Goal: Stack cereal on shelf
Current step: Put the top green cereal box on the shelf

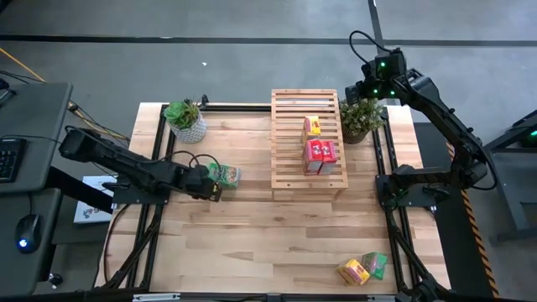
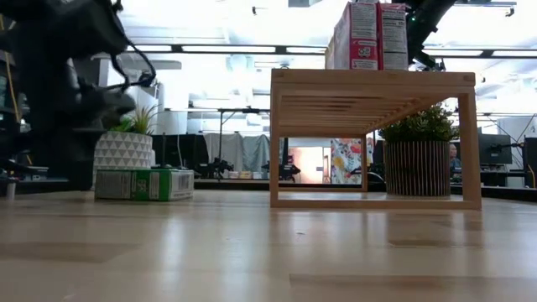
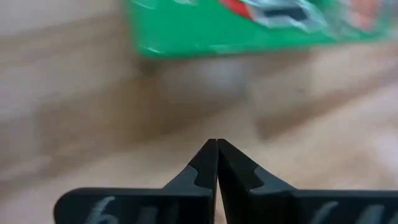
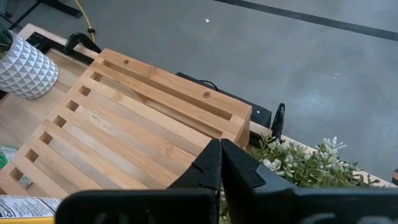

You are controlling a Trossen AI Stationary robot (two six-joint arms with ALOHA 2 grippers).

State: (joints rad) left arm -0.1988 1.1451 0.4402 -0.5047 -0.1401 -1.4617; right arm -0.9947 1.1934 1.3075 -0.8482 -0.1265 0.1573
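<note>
Fingers of the left gripper [image 3: 216, 149] are pressed together on nothing, their tips just above the bare wood of the table [image 1: 252, 235]. Just ahead of them a green cereal box [image 1: 224, 174] lies flat on the tabletop; its long axis runs roughly across the table, from the gripper toward the shelf [image 1: 308, 143]. In the low view this box [image 2: 144, 184] rests on its broad face in front of a white patterned plant pot [image 2: 122, 151]. A clear strip of tabletop separates it from the shelf's left side.

The right gripper [image 4: 221, 149] is likewise closed and empty, held high over the shelf's far right corner, beside a leafy plant in a dark ribbed pot [image 1: 362, 117].

The shelf stands with its long axis running from the far edge toward the near one, slats crossing it. On top, toward its right half, a yellow box [image 1: 312, 126] sits farther back, with two red boxes [image 1: 320, 156] side by side just nearer; in the low view the red boxes [image 2: 370, 35] stand upright. The shelf's far end and left half are bare slats, and the space beneath it is open.

Near the table's front right corner a second yellow box [image 1: 353, 271] and a second green box [image 1: 375, 264] lie touching each other, close to the edge. The wide middle and front left of the table offer free room.
</note>
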